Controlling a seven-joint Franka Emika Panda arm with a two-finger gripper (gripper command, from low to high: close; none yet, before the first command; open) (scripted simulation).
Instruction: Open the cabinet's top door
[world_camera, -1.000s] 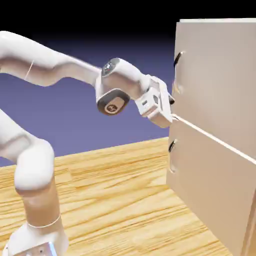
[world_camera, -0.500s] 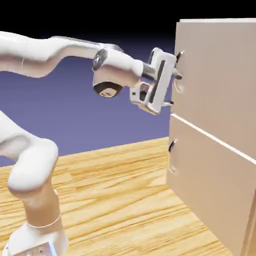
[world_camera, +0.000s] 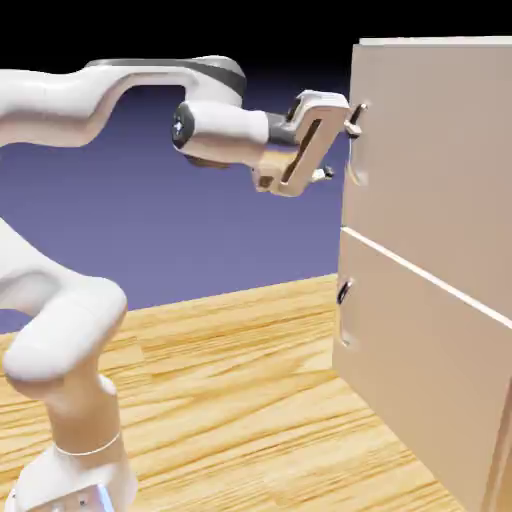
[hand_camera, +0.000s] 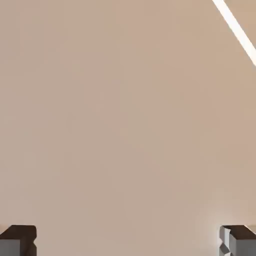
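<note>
My gripper (world_camera: 340, 148) level, jaws spread full, holding nothing. Just right: top door (world_camera: 440, 160) of cabinet (world_camera: 430, 360), shut, handle (world_camera: 353, 118) at its left edge beside upper finger. Hand view: bare panel only. Must centre loop between fingers before closing, then pull outward.

One camera stands off to the side, a little way back. It looks across the wooden desk (world_camera: 230, 380) and sees the white arm (world_camera: 90, 100) reach to the right toward the tall cabinet (world_camera: 440, 300).

The other camera rides on the hand and looks straight ahead, along the end effector (hand_camera: 128, 242). It is very close to the top door (hand_camera: 115, 110), so pale flat panel fills its whole picture, with one bright line in a corner.

Both cameras see the top door (world_camera: 430, 150).
</note>
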